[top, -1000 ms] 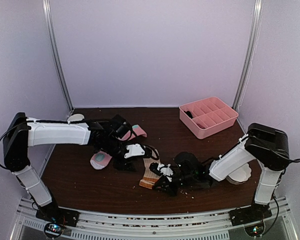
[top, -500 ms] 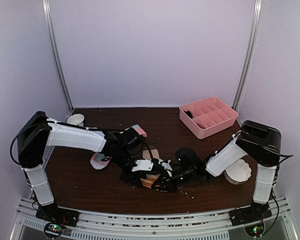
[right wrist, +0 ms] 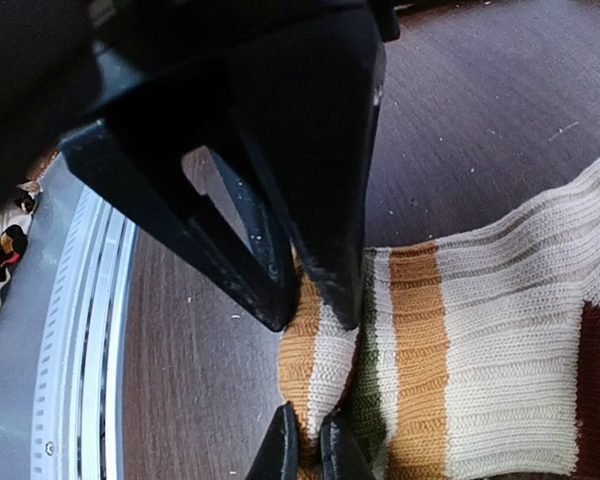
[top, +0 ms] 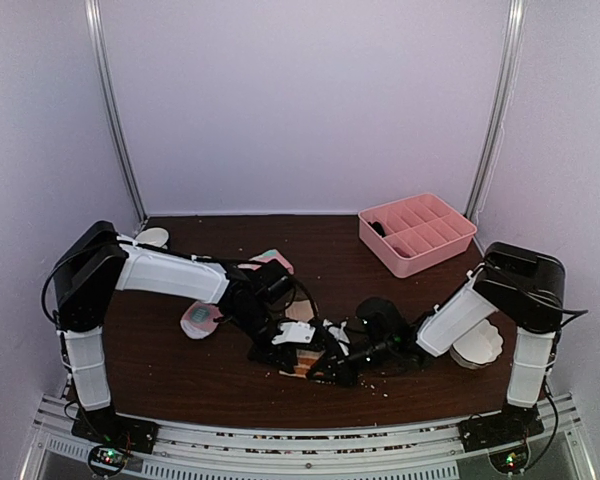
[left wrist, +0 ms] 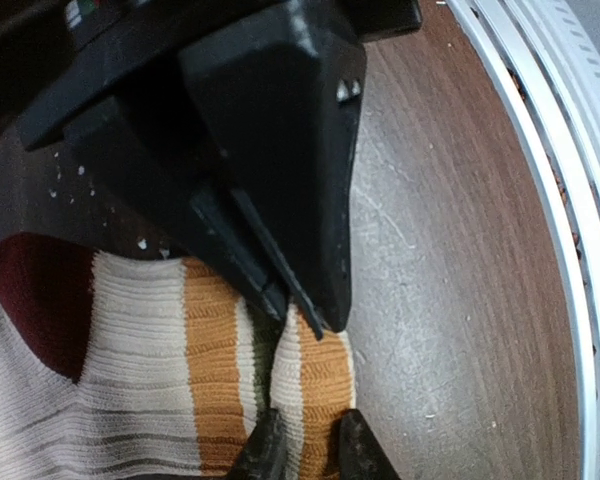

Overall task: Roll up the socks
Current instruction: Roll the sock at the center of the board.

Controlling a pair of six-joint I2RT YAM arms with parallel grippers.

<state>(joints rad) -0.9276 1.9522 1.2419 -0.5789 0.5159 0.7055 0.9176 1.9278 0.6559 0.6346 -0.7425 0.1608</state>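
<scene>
Low in the middle of the overhead view, near the front edge of the counter (top: pixel 160 372), the beige sock (left wrist: pixel 160 350) lies flat. My left fingers (left wrist: pixel 298 300) and right fingers (right wrist: pixel 325 300) meet tip to tip, the right pinching its orange-striped cuff, the left still closing around it. The right bite looks shallow, so I think the ribbing could slip free once I start to roll, or the tips could knock together. Further back, at centre left, the pink sock (top: pixel 202 318) lies apart and may get left out.
</scene>
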